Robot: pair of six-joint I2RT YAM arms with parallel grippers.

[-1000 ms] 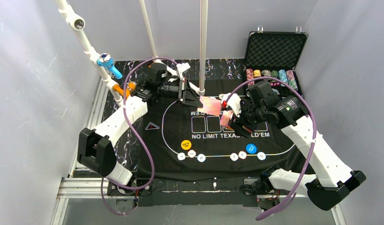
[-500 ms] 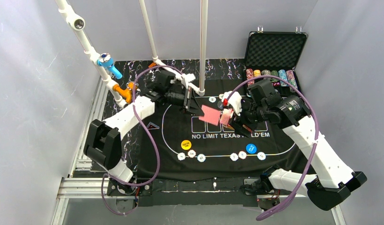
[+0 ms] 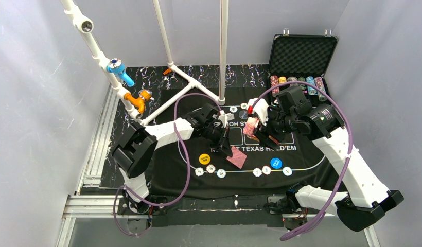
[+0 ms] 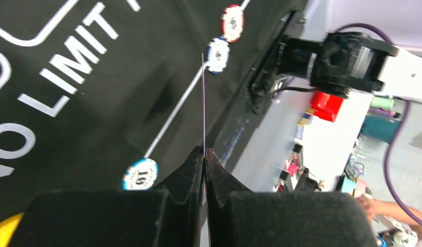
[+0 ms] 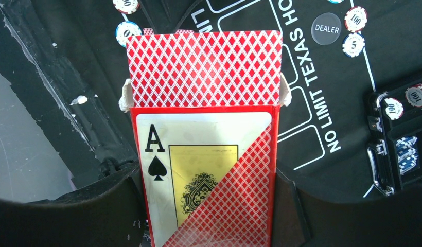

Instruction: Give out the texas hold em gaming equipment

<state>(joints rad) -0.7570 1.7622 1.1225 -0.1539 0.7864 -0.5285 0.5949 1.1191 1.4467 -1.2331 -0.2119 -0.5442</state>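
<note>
My left gripper (image 3: 229,150) is shut on one red-backed playing card (image 3: 238,157), held just above the mat's near middle. In the left wrist view the gripper (image 4: 204,152) pinches that card (image 4: 203,103) edge-on. My right gripper (image 3: 255,129) is shut on a red card box (image 3: 249,125) over the mat's centre right. In the right wrist view the gripper (image 5: 206,198) clamps the box (image 5: 204,175), which shows an ace of spades, with red-backed cards (image 5: 204,67) sticking out of its top. A yellow button (image 3: 204,159), a blue button (image 3: 276,163) and small pale chips (image 3: 211,169) lie along the near line.
The black felt mat (image 3: 193,182) covers the table. An open black case (image 3: 301,54) with stacked chips (image 3: 299,82) stands at the back right. White frame poles (image 3: 223,51) rise behind the mat. A dealer disc (image 5: 326,29) and two chips (image 5: 352,45) lie near the mat's far side.
My left arm has swung from the back left across the mat toward the near edge, carrying the red-backed card away from the box. My right gripper has barely moved.
</note>
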